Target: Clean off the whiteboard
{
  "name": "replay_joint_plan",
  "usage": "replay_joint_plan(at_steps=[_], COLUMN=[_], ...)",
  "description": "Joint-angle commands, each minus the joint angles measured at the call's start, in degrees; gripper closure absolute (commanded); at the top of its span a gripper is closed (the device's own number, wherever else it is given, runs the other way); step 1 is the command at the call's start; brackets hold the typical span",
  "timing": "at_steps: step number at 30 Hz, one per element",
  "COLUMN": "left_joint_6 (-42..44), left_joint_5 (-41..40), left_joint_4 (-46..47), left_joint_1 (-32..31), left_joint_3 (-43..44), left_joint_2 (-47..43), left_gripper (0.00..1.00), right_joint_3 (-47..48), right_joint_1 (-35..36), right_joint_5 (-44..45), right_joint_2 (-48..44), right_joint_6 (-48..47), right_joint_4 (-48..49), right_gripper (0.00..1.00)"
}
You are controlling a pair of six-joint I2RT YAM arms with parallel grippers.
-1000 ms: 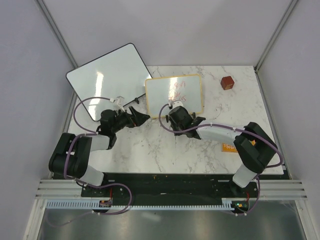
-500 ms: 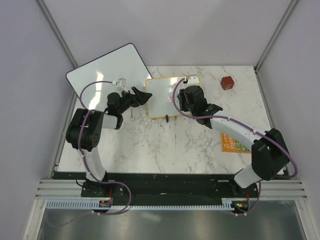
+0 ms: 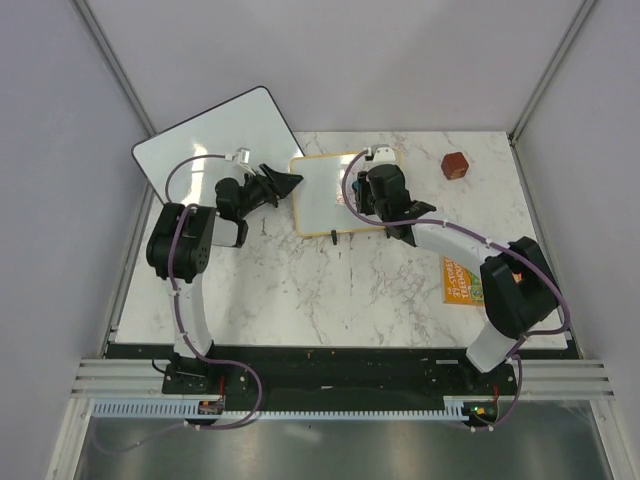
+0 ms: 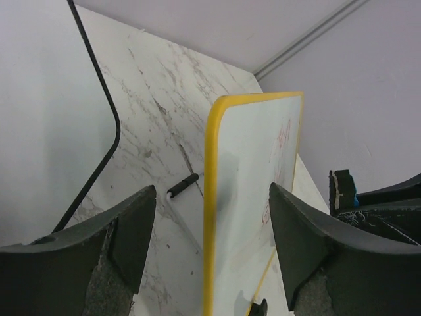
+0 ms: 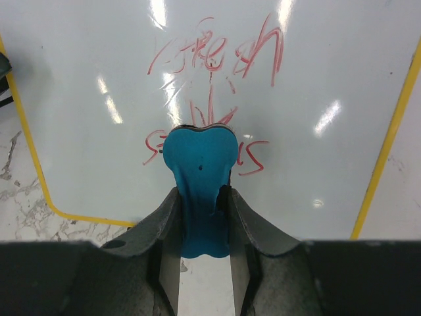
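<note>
**Wipe under way, board not held: slip risk**

- Whiteboard (image 3: 340,195) sits at the far middle of the table (image 3: 300,290). The red writing (image 5: 210,66) is mostly intact, so I judge the task barely begun.
- Right gripper (image 5: 200,197) is clenched on a blue eraser (image 5: 200,164). The eraser tip is pressed to the lower lines of the writing, on the whiteboard's right half.
- Left gripper (image 4: 210,197) is at the whiteboard's left edge with its jaws spread wide, one on each side of the yellow frame. It grips nothing, and I cannot tell whether either finger touches the frame.

Risks, as judged:
- The board is unclamped and stands on small feet; one black foot (image 4: 183,186) shows under its near edge. A sideways stroke could push or swivel the board instead of cleaning it.
- If it slides left, it meets the large white board (image 3: 215,140) just beyond the whiteboard's left edge. If it slides right, the red block (image 3: 455,165) lies off its right corner.
- The eraser is narrow and held only at its tail. Hard pressure could bend it or twist it out of the jaws, and light pressure would leave smears.
- The narrow tip needs many passes, so strokes near the frame are likely to be missed.
- If the left jaws close while off-line, they could tip the board.
</note>
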Motion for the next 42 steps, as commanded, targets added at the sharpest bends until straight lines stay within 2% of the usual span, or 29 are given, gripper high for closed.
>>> replay_joint_plan(at_steps=[1,7,14,21,35,38,42], left_joint_6=[-4.8,-7.1,-7.0,-6.8,-8.0,-9.4,-9.4], left_joint_5=[5.9,8.4,7.8,8.0,10.0,11.4,11.5], left_joint_4=[3.6,5.4,5.6,6.1,7.7,9.7,9.4], left_joint_1=[0.2,0.0,0.1,0.1,0.2,0.2,0.3], left_joint_3=[5.7,7.8,7.2,6.7,7.0,7.6,7.5], left_joint_2=[4.1,6.8,6.3,5.9,7.2,8.3,8.5], left_gripper=[0.29,0.5,0.62,0.97,0.98,0.98,0.98], right_joint_3=[2.2,2.2,-0.9,-3.9,-8.3,-8.1,-7.8], right_joint_1=[0.0,-1.1,-2.7,-3.4,-3.6,-3.6,-3.5], right_joint_5=[0.1,1.5,2.3,3.6,5.5,4.4,-1.7], right_joint_2=[0.4,2.8,4.0,5.1,9.3,10.6,11.8], right_joint_6=[-0.2,-0.7,-0.5,-1.3,-2.8,-3.2,-3.8], right_joint_4=[4.5,6.8,12.2,16.1,23.5,24.1,25.2], right_gripper=[1.0,1.0,1.0,1.0,1.0,1.0,1.0])
